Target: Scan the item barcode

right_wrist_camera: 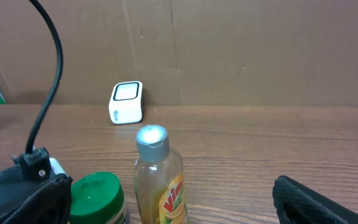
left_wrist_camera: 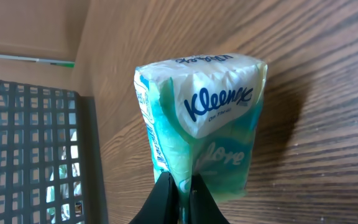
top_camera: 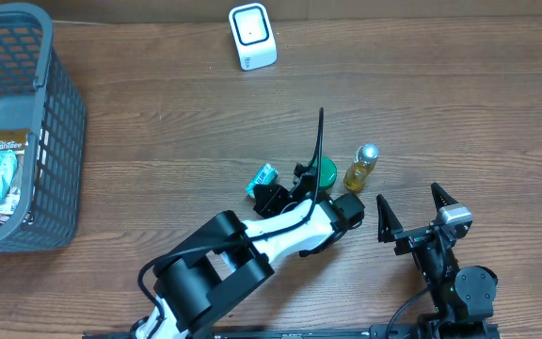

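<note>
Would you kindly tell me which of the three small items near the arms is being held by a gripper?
The teal Kleenex pack, pinched by the left gripper; the green-lidded jar and the yellow bottle stand ungripped.

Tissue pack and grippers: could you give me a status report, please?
Left gripper shut on tissue pack, pinching its edge. Right gripper open, holding nothing. Scanner at far side; bottle and green-lidded jar beside the pack, between the grippers.
</note>
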`<state>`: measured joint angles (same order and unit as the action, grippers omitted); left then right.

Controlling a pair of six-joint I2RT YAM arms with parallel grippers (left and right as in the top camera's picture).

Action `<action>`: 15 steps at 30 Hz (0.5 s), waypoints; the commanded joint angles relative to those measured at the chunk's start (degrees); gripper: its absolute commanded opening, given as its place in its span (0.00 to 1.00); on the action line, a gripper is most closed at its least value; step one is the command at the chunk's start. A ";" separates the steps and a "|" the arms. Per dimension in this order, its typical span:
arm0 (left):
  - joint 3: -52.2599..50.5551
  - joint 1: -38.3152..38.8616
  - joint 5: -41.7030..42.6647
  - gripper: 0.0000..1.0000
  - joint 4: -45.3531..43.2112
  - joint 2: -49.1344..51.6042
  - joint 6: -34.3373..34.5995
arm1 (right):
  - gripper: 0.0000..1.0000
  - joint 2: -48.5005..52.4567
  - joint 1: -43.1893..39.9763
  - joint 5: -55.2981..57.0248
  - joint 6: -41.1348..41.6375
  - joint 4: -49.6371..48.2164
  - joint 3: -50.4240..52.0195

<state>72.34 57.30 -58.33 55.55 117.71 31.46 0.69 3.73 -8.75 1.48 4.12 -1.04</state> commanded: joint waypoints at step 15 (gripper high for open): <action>-0.46 0.15 8.22 0.05 -4.17 3.89 -10.95 | 1.00 -0.31 -0.44 0.11 0.04 -0.22 0.57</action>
<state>72.79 57.01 -55.94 51.05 118.02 26.33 0.69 3.73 -8.75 1.48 4.12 -1.04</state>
